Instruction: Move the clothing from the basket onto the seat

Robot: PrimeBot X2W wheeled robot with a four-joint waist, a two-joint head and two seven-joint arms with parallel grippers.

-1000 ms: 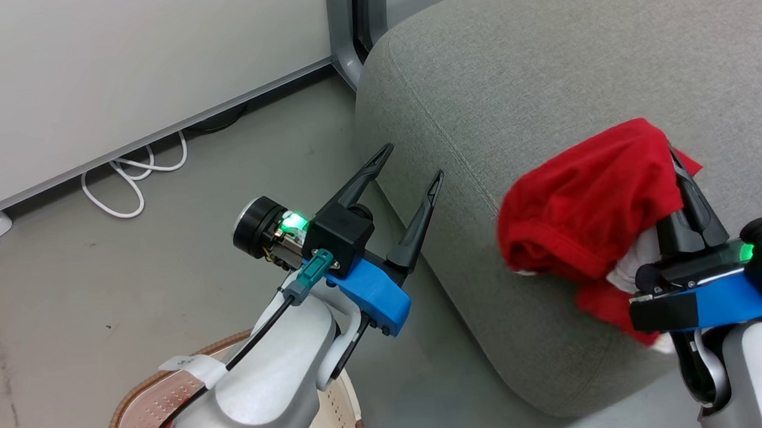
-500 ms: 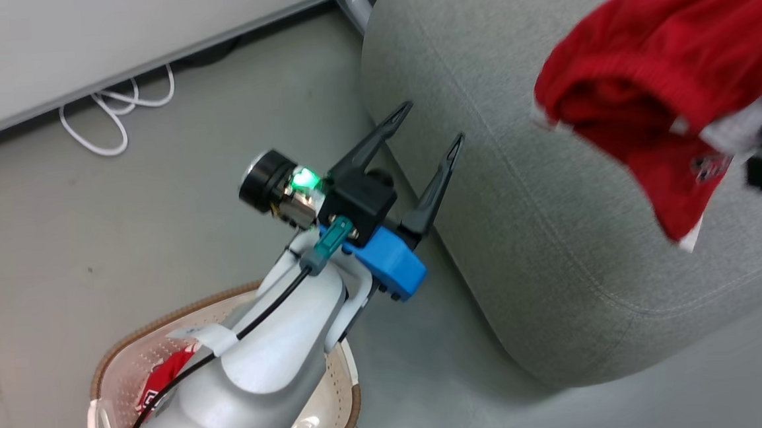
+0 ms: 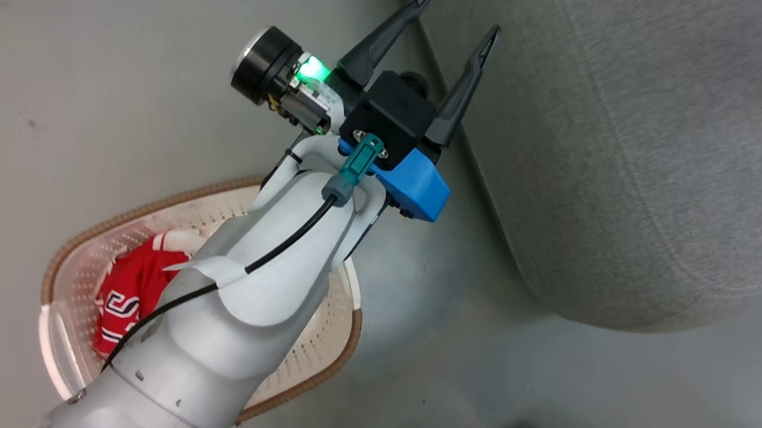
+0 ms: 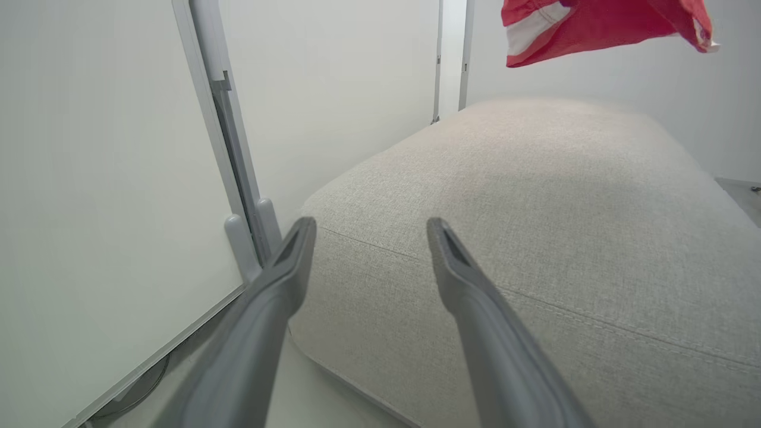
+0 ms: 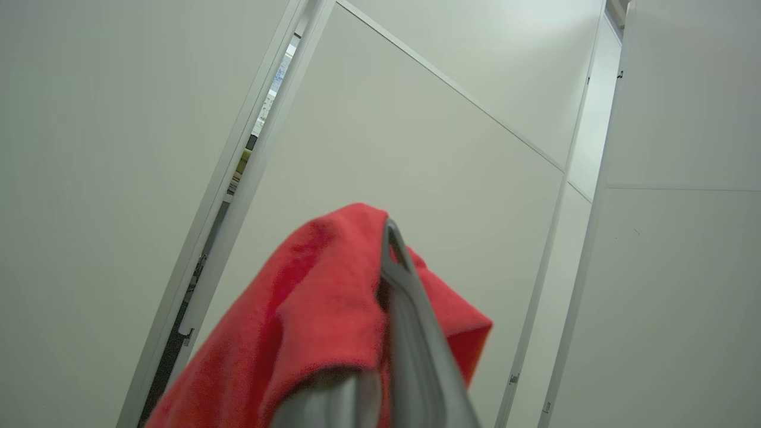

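Step in hand: carrying the shorts to the seat. The right gripper is clamped on them; they hang at the upper right of the left wrist view, clear of the seat. The left gripper, top centre of the head view, is fully spread and empty. The jersey lies in the basket, lower left. Next move, as judged: lower, release, then fetch the jersey
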